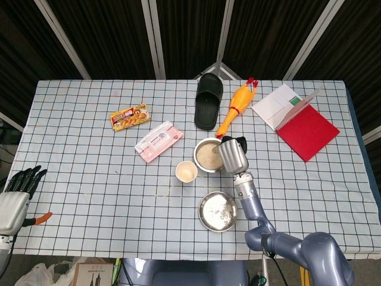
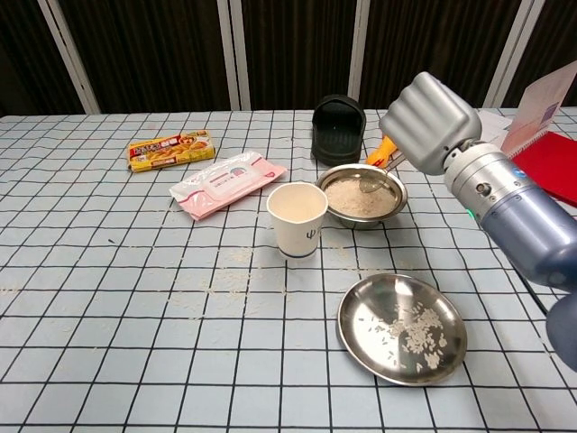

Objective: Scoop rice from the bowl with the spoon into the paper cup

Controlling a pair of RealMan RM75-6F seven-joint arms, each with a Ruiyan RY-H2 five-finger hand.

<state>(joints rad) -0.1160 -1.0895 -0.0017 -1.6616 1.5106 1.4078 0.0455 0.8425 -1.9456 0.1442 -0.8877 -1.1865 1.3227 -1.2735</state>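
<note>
One robot hand (image 2: pixel 431 122), my right, gripping spoon (image 2: pixel 370 186), tip dipped into rice bowl (image 2: pixel 361 196) to load; paper cup (image 2: pixel 297 219) just left.

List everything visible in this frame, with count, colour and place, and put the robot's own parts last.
bowl of rice: one, steel, table centre.
spoon: one, metal, its tip in the bowl.
paper cup: one, white, left of the bowl.
flat dish: one, steel, scattered rice grains, near edge.
slipper: one, black, behind the bowl.
rubber chicken: one, yellow, beside the slipper.
notebook: one, red, far right.
paper pad: one, white and green, next to the notebook.
food box: one, orange, left.
pink packet: one, below the box.
right hand: holds the spoon over the bowl.
left hand: over the table's left edge.
</note>
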